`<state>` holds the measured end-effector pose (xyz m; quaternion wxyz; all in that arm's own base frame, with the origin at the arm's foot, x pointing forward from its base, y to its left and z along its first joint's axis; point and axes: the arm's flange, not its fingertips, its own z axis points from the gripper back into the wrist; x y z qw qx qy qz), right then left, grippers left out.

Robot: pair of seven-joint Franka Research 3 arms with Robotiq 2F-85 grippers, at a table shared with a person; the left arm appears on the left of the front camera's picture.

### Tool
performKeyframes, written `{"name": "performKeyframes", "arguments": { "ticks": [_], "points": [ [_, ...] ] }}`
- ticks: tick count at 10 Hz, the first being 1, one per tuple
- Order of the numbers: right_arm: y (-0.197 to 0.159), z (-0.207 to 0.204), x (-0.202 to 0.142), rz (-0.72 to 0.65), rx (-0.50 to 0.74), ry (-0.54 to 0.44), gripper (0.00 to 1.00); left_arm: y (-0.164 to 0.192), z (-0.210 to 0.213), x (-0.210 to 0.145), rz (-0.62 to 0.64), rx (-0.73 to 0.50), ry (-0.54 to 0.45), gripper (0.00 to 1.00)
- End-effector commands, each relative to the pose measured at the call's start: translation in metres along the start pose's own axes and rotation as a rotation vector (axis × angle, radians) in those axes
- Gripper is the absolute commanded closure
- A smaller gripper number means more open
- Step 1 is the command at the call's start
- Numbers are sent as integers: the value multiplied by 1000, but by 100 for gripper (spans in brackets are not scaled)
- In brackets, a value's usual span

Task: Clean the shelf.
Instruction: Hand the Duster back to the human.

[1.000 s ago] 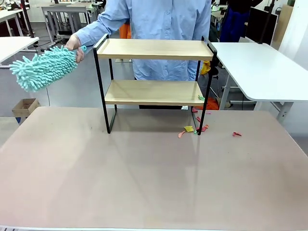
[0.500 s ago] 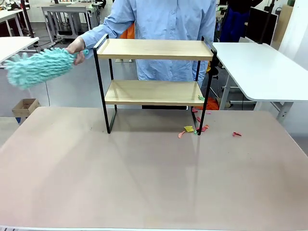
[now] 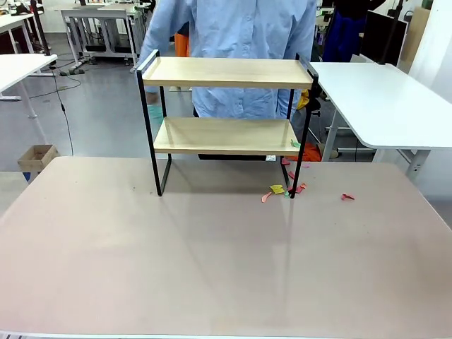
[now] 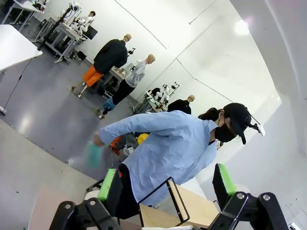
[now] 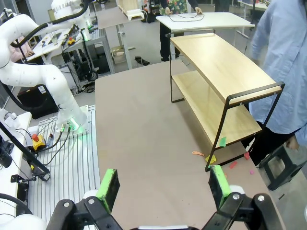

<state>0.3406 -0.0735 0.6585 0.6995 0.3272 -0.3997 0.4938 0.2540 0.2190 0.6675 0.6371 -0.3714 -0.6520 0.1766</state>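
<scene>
The shelf (image 3: 226, 116) stands at upper centre of the frame on the worktop (image 3: 212, 254), both boards nearly bare. Coloured scraps (image 3: 282, 189) lie by its right leg, so clearing remains. Left claw (image 4: 165, 184) and right claw (image 5: 163, 187) gape wide, empty.

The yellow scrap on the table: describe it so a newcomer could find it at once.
Start at the shelf at the table's far edge. By its front right leg lies a cluster of paper bits; the yellow scrap is the only yellow one, among reddish pieces.
</scene>
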Motion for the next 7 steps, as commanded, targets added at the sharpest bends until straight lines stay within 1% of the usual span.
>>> {"name": "performKeyframes", "arguments": {
  "ticks": [1, 7],
  "points": [
    [-1, 1, 3, 15, 0, -28, 0, 1, 1, -3, 1, 3, -7, 0],
    [-1, 1, 3, 15, 0, -28, 0, 1, 1, -3, 1, 3, -7, 0]
  ]
}}
